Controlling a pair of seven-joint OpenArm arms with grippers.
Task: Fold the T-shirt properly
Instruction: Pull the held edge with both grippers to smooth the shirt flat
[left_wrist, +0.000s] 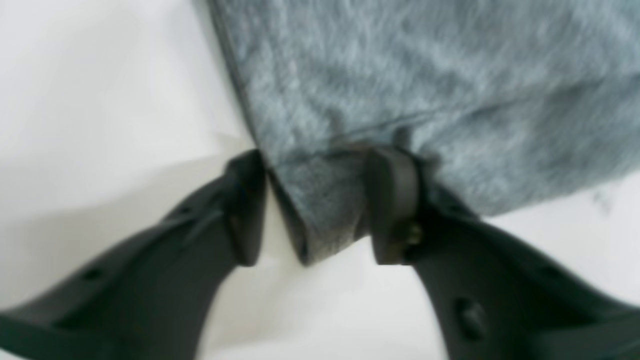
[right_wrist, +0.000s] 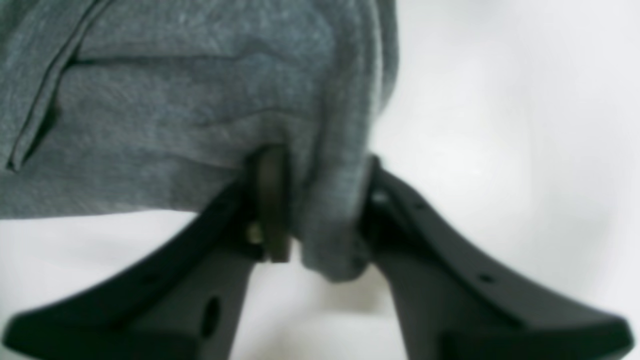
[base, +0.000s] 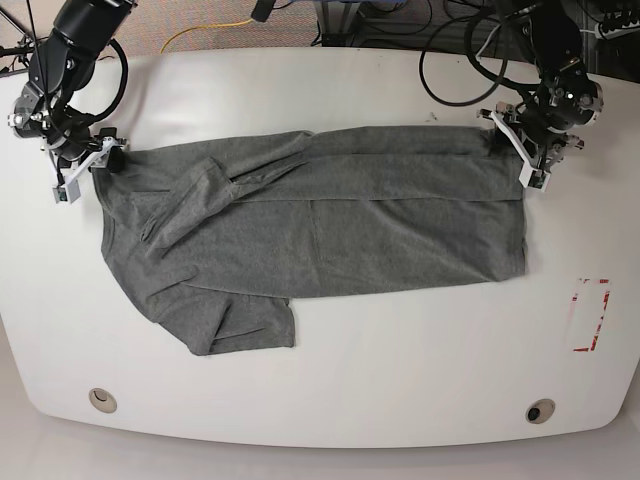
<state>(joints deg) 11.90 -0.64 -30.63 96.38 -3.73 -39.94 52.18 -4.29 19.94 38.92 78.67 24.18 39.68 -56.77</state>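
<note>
Base view: the grey T-shirt (base: 330, 225) lies spread across the middle of the white table (base: 400, 380), its long axis running side to side, one long edge already folded over along the far side and a short sleeve (base: 245, 325) sticking out toward the near edge. The cloth is mostly flat, with loose creases bunched near the view's left end.

At that left end the right gripper (base: 108, 160) meets the shirt's far corner; at the view's right end the left gripper (base: 497, 135) meets the opposite far corner. The right wrist view shows the right gripper's (right_wrist: 320, 210) black fingers (right_wrist: 272, 205) narrowed around a thick bunch of grey fabric that fills the gap between them and hangs below the tips. The left wrist view shows the left gripper (left_wrist: 315, 210) with a folded corner of the shirt between its fingers (left_wrist: 392, 200); one pad presses the cloth, while a thin sliver of white table shows between the fabric and the other.

A red-outlined marking (base: 588, 315) sits on the table toward the view's right edge, well apart from the shirt. Two round fittings (base: 100, 400) are set near the table's front edge.
</note>
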